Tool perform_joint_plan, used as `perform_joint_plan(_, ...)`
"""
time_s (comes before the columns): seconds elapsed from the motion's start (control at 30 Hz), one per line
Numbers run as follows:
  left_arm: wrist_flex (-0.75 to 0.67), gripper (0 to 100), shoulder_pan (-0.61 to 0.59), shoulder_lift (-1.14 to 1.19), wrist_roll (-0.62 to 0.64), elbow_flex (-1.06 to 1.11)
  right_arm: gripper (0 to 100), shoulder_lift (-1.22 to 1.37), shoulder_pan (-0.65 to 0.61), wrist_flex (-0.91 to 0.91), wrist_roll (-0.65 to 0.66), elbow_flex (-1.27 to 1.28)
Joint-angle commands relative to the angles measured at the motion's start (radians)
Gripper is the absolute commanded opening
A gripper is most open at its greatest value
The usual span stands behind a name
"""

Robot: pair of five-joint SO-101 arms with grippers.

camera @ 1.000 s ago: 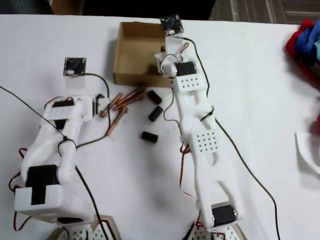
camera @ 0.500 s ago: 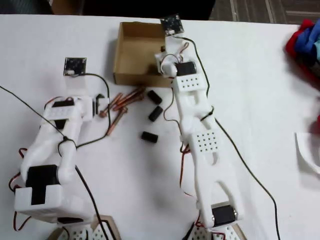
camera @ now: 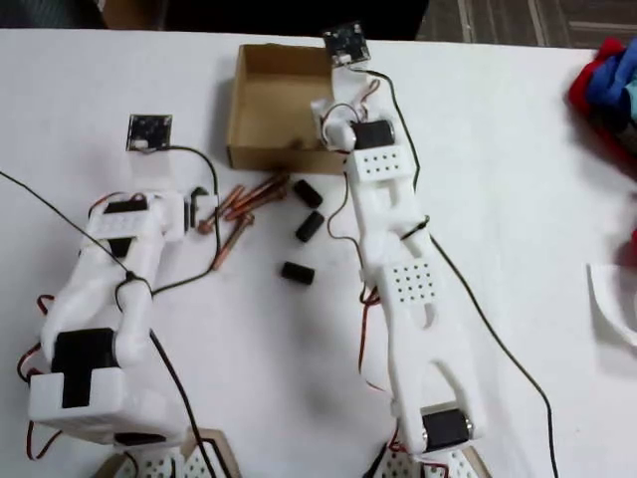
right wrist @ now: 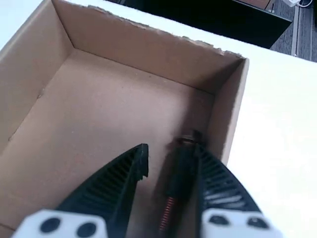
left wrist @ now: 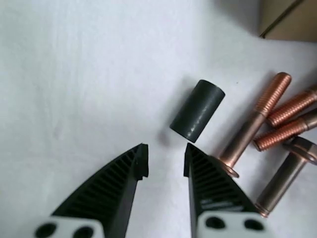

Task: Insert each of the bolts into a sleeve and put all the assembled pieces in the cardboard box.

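My right wrist has edged slightly sideways over the cardboard box (right wrist: 148,49) in the last half second; my left arm has not stirred. My right gripper (right wrist: 171,158) hangs spread open inside the box. The assembled piece (right wrist: 179,171) lies on the box floor between its fingers, close along the side wall. I judge it let go, so one piece is delivered and this arm is free to draw out for the next.

My left gripper (left wrist: 166,159) is also open and holds nothing. It sits low over the white table (left wrist: 74,74), its tips just short of a sleeve (left wrist: 197,110) that lies beside the bolts (left wrist: 257,119).

The sleeve is a short, matte black cylinder. The bolts are copper-coloured metal, with smooth shanks, threaded ends and flat flanged heads; both shapes look likely to roll if nudged. The box is plain brown cardboard with a ragged, torn rim.
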Motion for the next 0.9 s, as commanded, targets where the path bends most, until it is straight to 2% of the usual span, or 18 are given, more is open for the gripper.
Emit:
perform_joint_plan(0.0, 0.005, 14, -0.008, -0.006, 0.012, -0.036, 14.0, -0.054, 0.012, 0.041, 0.011, -0.077)
perform_joint_plan(0.33, 0.011, 14, -0.008, -0.008, 0.012, -0.042, 14.1, -0.246, 0.007, 0.503, 0.012, -0.141)
perform_joint_plan(0.5, 0.012, 14, -0.008, -0.009, 0.008, -0.041, 14.3, -0.325, -0.073, 0.783, 0.011, -0.14)
perform_joint_plan(0.73, 0.012, 14, -0.023, -0.009, 0.011, -0.039, 14.1, -0.39, -0.124, 0.796, 0.012, 0.029)
perform_joint_plan(0.87, 0.012, 14, -0.064, -0.011, 0.012, -0.044, 8.4, -0.542, -0.136, 0.797, 0.012, 0.324)
